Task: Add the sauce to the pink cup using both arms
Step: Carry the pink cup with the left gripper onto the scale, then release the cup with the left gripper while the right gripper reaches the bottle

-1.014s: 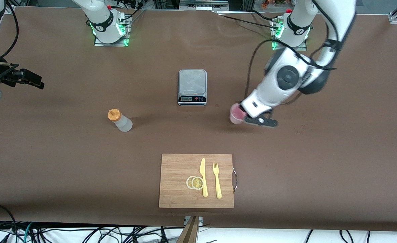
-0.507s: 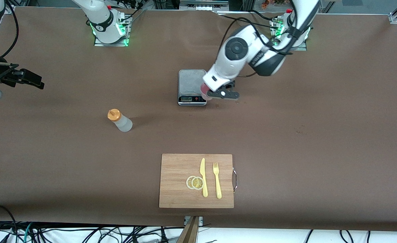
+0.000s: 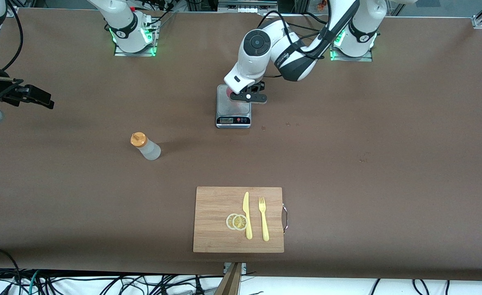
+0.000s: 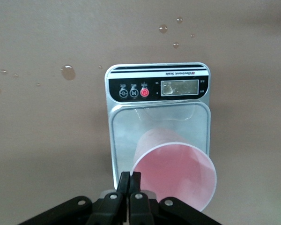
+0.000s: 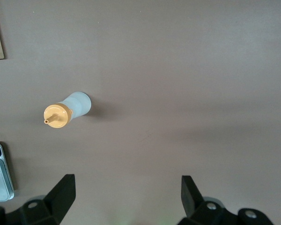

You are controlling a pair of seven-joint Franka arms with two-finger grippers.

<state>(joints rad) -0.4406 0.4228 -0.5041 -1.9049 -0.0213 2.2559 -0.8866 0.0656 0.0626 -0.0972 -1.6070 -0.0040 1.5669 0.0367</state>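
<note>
While the left gripper point(image 4: 129, 187) pinches the pink cup point(image 4: 174, 174) rim, apparently over the scale point(image 3: 233, 105), lower it level; the right gripper point(image 5: 126, 192) waits, spread apart.

Pink cup point(image 3: 229, 93) mostly hidden under left end effector point(image 3: 247, 97).

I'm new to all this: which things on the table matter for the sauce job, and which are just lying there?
In use: pink cup, pinched at its rim by the left claw over the scale; sauce bottle.

Lying about: cutting board, knife, fork, lemon slices.
</note>
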